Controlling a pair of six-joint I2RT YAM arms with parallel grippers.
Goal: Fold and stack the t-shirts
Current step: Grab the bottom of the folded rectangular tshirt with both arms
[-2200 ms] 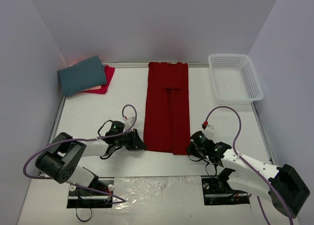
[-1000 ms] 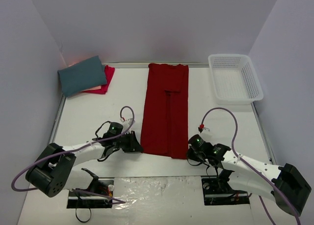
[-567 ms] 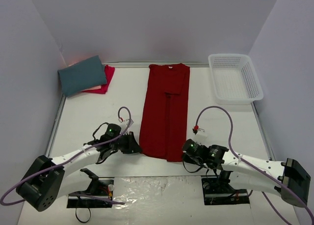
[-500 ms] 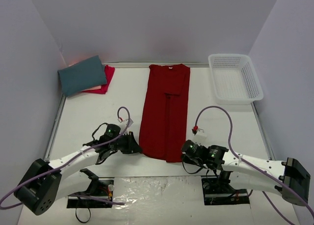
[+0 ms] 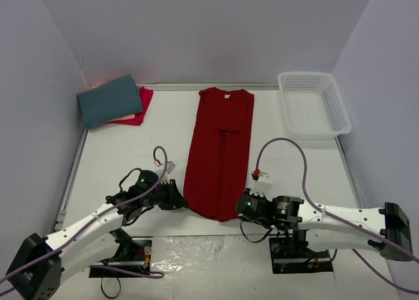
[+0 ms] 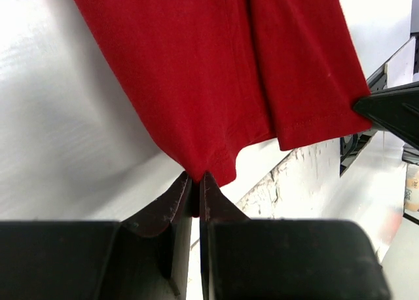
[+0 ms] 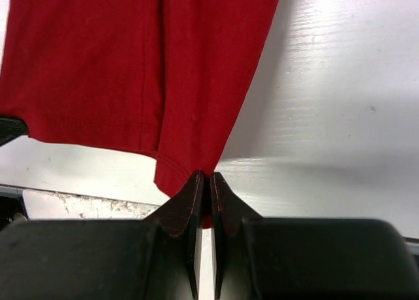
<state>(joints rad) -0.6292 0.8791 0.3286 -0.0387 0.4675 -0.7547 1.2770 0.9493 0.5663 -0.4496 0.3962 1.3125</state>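
Observation:
The deep red t-shirt (image 5: 219, 149) lies as a long narrow strip down the middle of the table, sleeves folded in. My left gripper (image 5: 181, 201) is shut on its near left hem corner (image 6: 196, 175). My right gripper (image 5: 236, 209) is shut on its near right hem corner (image 7: 204, 175). Both hold the hem low near the table's front edge. The slate-teal t-shirt (image 5: 109, 100) lies folded on the pinkish-red t-shirt (image 5: 139, 107) at the far left.
A white mesh basket (image 5: 313, 103) stands at the far right. The arm mounts and a worn strip of tabletop (image 5: 209, 257) lie at the near edge. Grey walls close in on three sides.
Both grippers have pulled the red shirt's hem toward the near edge and a little left. The shirt's collar end has slid away from the back wall.

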